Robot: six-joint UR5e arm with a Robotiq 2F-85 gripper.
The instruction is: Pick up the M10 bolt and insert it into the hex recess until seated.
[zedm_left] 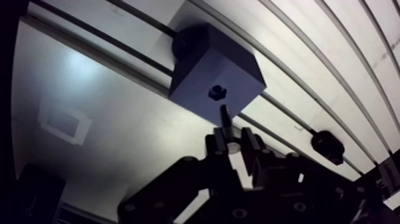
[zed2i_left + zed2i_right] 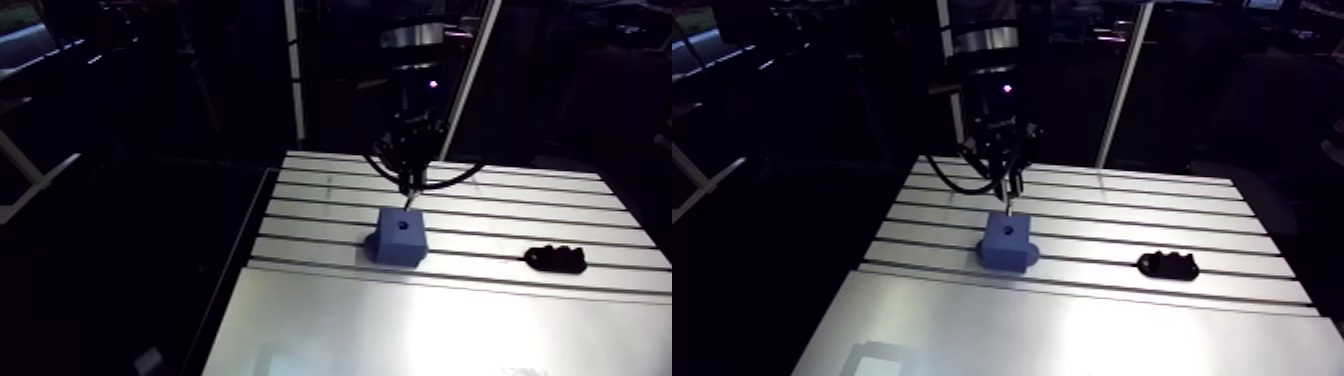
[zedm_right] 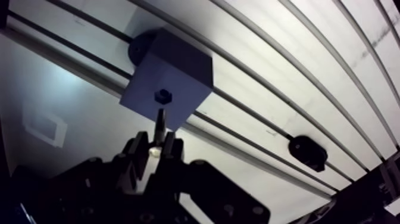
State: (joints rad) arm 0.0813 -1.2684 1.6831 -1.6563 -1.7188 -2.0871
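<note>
Arm view. A slotted table (image 2: 480,330) fills the lower half of the frame. A blue block (image 2: 400,238) stands on it at the middle of the frame, across one of the slots. The gripper (image 2: 407,190) comes down from the upper middle of the frame and hangs directly over the middle of the block. A small black part (image 2: 557,259) lies on the table at the right of the frame, well apart from the block.

Wrist view. The bolt (image 1: 225,119) is clamped between the two fingers (image 1: 219,143), which are drawn in narrow around it (its head end sits between them). The shank projects ahead of the gripper toward the block. The hex recess (image 1: 216,92) is seen as a dark opening in the top face of the block, just ahead of the bolt's tip. The tip is close to the recess but has not entered it; whether it touches the block's face cannot be told. The black part lies off to one side of the gripper, across a slot.
</note>
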